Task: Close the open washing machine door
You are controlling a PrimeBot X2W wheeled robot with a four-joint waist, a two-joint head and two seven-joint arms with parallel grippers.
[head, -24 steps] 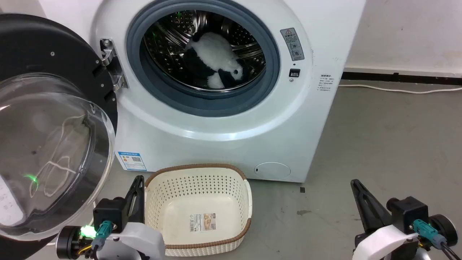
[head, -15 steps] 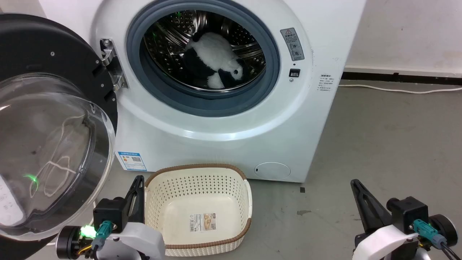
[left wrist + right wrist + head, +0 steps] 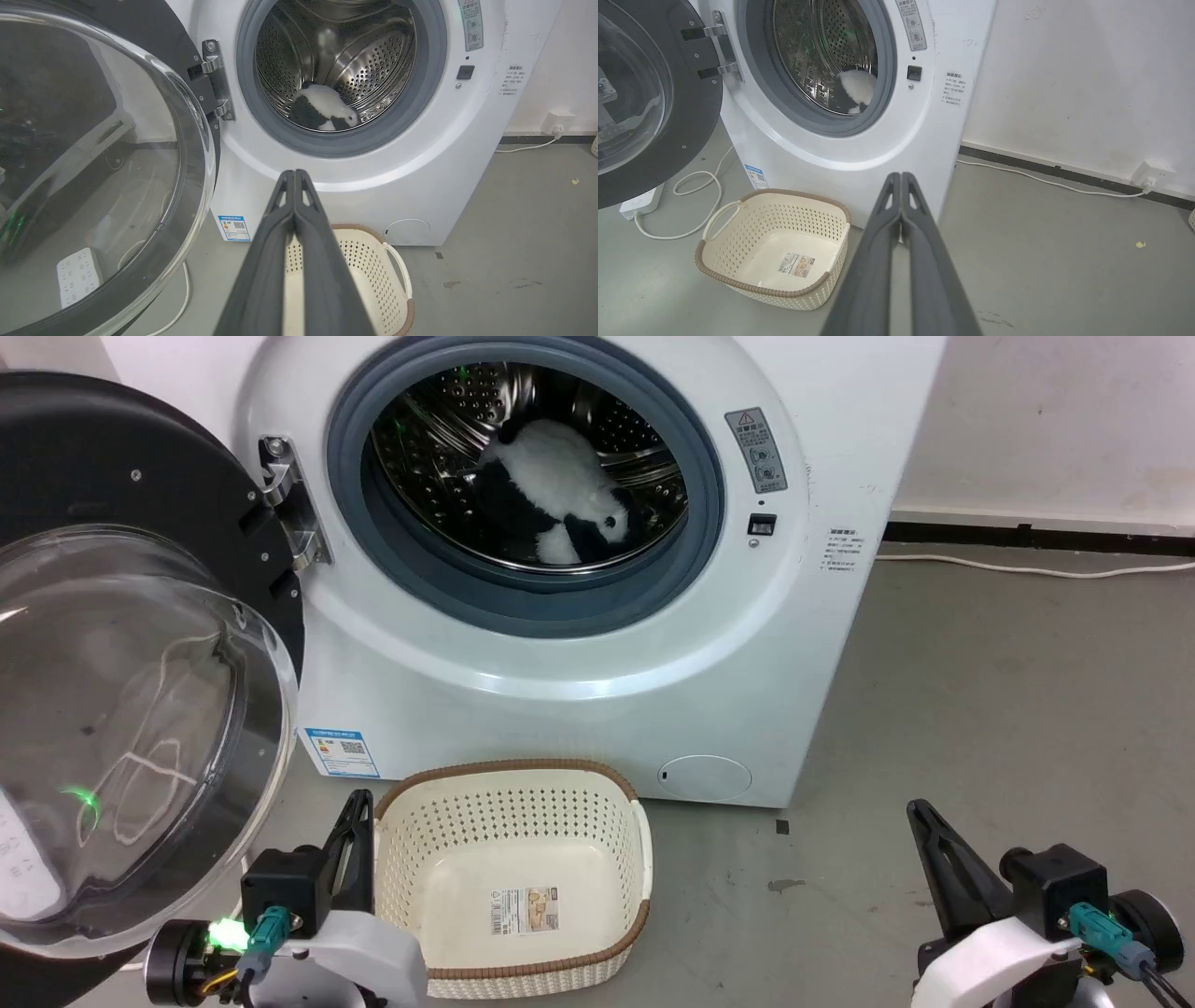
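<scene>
Nothing moved: washing machine door point(image 3: 121, 709) stays wide open, edge cut off. Grey floor point(image 3: 980, 709), basket point(image 3: 509, 767). Left gripper point(image 3: 295, 172), right gripper point(image 3: 901, 175) closed, empty. Drum item point(image 3: 560, 476) possibly plush toy.

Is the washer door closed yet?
Not yet. Done: the plush panda lies in the drum. In hand: nothing; the left fingers and right fingers are shut, low, away from the washing machine door. Still to do: swinging that wide-open door closed.
</scene>
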